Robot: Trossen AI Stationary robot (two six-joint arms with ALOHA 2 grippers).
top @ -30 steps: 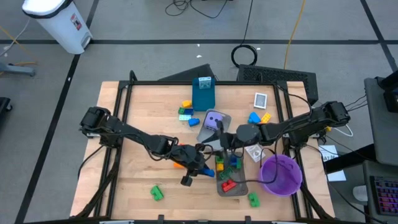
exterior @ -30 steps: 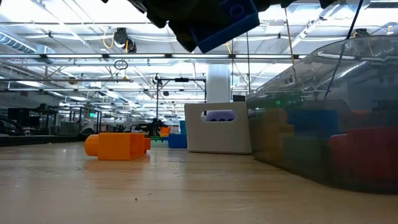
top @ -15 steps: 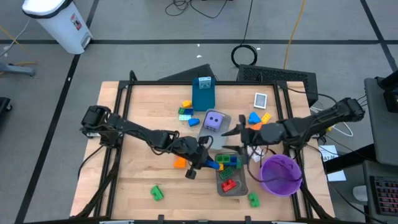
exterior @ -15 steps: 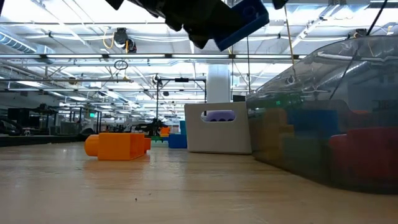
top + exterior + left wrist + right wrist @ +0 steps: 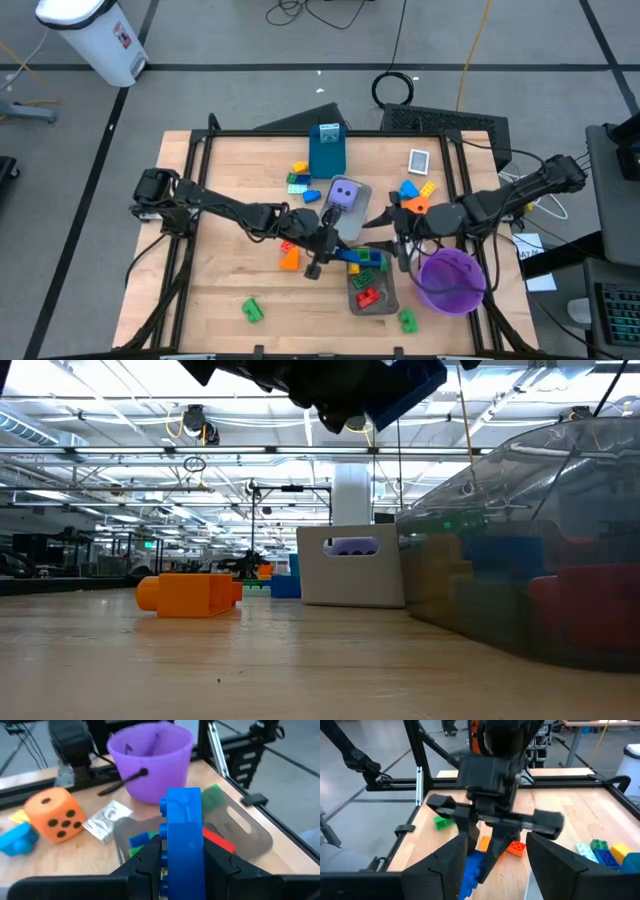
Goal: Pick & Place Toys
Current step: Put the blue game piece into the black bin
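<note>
The left end effector is clamped on a blue brick, held above the grey tray for handover; the right end effector waits nearby, half open and empty.

Looking straight down from high up, level across the table from low, close from each wrist, all sharing the blue brick.

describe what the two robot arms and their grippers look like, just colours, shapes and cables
Both arms are slim, black and jointed, with rounded housings at the joints. The left gripper and right gripper are matte black too, each with a boxy body, a crossbar and two flat angular jaws. Dark cables trail from the right arm's base.
</note>
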